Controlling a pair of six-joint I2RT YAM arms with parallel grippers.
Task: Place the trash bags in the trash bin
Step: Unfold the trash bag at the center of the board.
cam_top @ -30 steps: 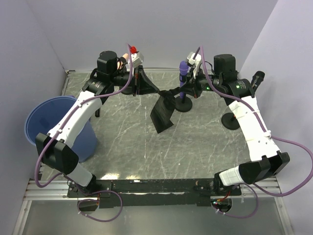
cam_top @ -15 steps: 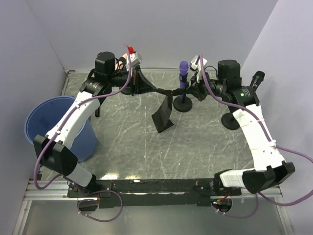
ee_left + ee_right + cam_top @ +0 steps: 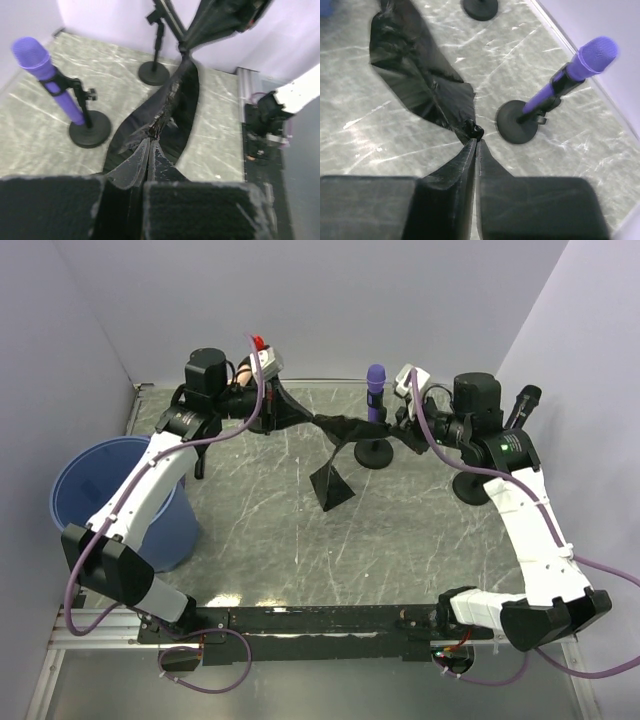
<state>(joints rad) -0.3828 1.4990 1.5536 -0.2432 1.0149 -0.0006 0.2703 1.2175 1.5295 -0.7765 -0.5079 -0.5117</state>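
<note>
**trash bag held taut between both pincers, none yet in the bin**

progress: the thin black plastic trash bag [image 3: 333, 480] is off the grey marbled counter [image 3: 420, 530] along its upper edge, but its lower flap hangs down to the counter near the middle. the large round blue plastic trash bin [image 3: 170, 525] stands at the left edge of the counter, well apart from the bag, and what shows of its inside holds no bag. judged from this, lifting is under way, while the carry to the left and the drop into the bin are left to do. only one bag is visible.

pose: both arms reach forward over the far side of the counter, wrists turned towards each other. the left pincer [image 3: 149, 150] is pressed together on one end of the trash bag. the right pincer [image 3: 476, 145] is pinched on a bunched corner at the other end. the film is stretched between them. a purple foam-headed microphone on a black round-based stand [image 3: 376, 380] rises just behind the stretched bag, near the right pincer.
</note>
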